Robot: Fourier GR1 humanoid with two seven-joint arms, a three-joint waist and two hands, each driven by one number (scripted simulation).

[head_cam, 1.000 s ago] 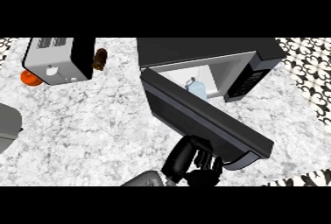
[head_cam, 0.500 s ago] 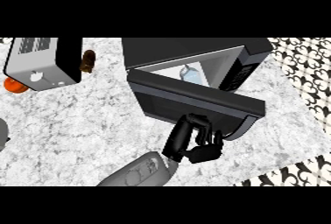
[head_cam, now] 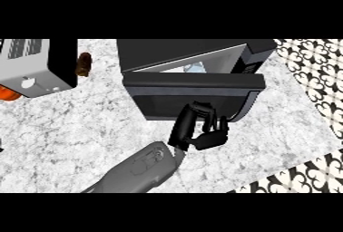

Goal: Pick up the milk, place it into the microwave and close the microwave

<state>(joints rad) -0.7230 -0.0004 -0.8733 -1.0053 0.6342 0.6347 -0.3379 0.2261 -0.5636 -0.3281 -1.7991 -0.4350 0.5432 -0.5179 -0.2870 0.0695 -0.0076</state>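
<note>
On the grey-white marbled counter (head_cam: 60, 131), seen from the head view, the black box-shaped microwave (head_cam: 194, 52) sits at the upper middle, its dark flat door (head_cam: 191, 93) swung nearly shut so that only a narrow wedge of pale interior shows above the door's top edge. Within that wedge the small pale-blue milk carton (head_cam: 194, 68) is partly visible inside the microwave cavity; too little of it shows to tell how its long axis lies or which way it points. One black hand (head_cam: 194, 129) on a grey forearm (head_cam: 137, 170) comes up from the lower edge, its fingers extended against the door's outer face and holding nothing, the thumb side curled below. At the upper left stands a silver and black toaster (head_cam: 30, 65), with a brown object (head_cam: 84, 64) just beside its right side and an orange object (head_cam: 5, 94) at the left edge.
</note>
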